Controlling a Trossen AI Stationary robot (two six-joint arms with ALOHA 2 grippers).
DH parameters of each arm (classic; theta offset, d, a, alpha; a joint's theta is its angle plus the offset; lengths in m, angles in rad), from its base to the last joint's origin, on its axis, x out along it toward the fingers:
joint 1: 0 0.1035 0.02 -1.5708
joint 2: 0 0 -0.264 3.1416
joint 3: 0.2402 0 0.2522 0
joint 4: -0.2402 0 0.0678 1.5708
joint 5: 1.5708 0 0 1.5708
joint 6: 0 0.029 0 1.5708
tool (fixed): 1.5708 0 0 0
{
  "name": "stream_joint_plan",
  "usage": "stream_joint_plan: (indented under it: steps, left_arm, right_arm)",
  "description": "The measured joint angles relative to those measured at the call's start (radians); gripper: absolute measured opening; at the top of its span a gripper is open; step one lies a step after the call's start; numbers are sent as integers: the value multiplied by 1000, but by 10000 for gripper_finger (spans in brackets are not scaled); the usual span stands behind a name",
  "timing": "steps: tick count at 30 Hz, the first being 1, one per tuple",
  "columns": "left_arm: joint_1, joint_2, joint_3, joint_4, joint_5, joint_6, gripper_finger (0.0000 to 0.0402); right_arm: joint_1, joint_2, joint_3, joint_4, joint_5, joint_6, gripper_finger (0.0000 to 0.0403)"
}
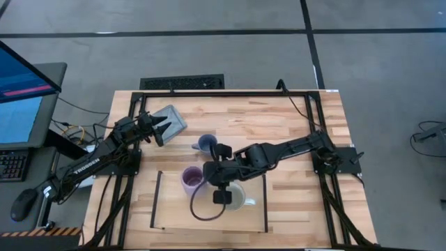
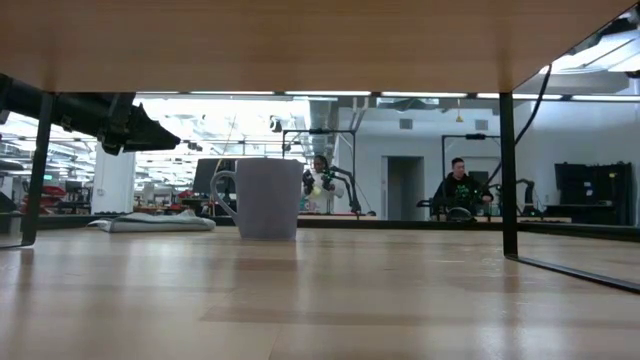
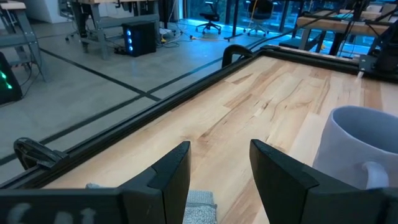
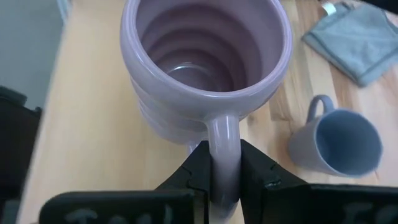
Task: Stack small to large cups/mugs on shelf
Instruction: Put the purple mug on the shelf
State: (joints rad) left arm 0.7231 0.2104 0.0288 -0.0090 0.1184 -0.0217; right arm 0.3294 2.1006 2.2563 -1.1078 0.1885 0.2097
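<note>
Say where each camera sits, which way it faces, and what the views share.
High: overhead, straight down; both arms, left gripper by the grey pad.
Low: table height, looking level under the shelf at the blue mug.
Left wrist: past its open fingers, over the tabletop.
Right wrist: right gripper clamps the purple mug's handle; blue mug beyond.
Shared: purple mug in high, right wrist.

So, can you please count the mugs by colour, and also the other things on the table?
Blue mug: 1
Lilac mug: 1, its handle held by the right tool
White mug: 1
Grey pad: 1
Wooden shelf: 1
Total: 5
</note>
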Motion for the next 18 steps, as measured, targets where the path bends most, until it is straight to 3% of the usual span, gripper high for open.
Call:
stream_joint_plan:
  steps: [18]
  left_arm:
    - [0, 0, 0, 0, -1, 2, 156]
  right_arm:
    - [2, -1, -1, -64, -37, -75, 62]
